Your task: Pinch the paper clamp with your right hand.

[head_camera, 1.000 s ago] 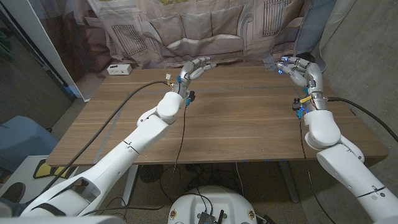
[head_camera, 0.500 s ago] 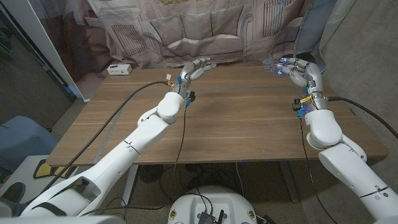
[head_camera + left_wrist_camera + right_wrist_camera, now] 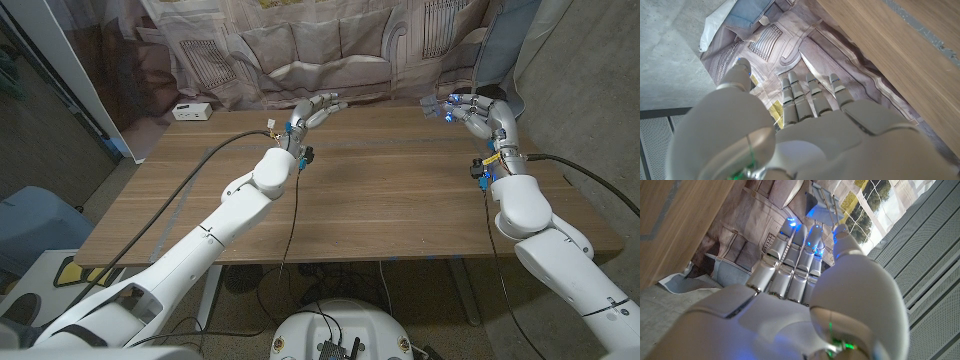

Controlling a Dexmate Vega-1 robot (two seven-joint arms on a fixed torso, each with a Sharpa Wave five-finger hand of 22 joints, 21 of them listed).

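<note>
No readable text, label, brand, number or sign in any view; small white box (image 3: pixel 191 111) at table's (image 3: pixel 380 190) far left corner carries marks too small to make out

Head view: high, fixed, looks down and forward over wooden table (image 3: pixel 380 180); whole tabletop in frame, printed curtain (image 3: pixel 320 45) beyond table's far edge, both arms enter from near corners.

Left wrist view: very close behind left hand (image 3: pixel 805 135), looks along hand's palm past table's far edge toward curtain (image 3: pixel 785 45); picture turned, table (image 3: pixel 900 55) a diagonal strip.

Right wrist view: same closeness behind right hand (image 3: pixel 790 310), turned, table (image 3: pixel 675 225) at corner, curtain (image 3: pixel 740 235) ahead.

Shared by all views: table's far edge, curtain.
</note>
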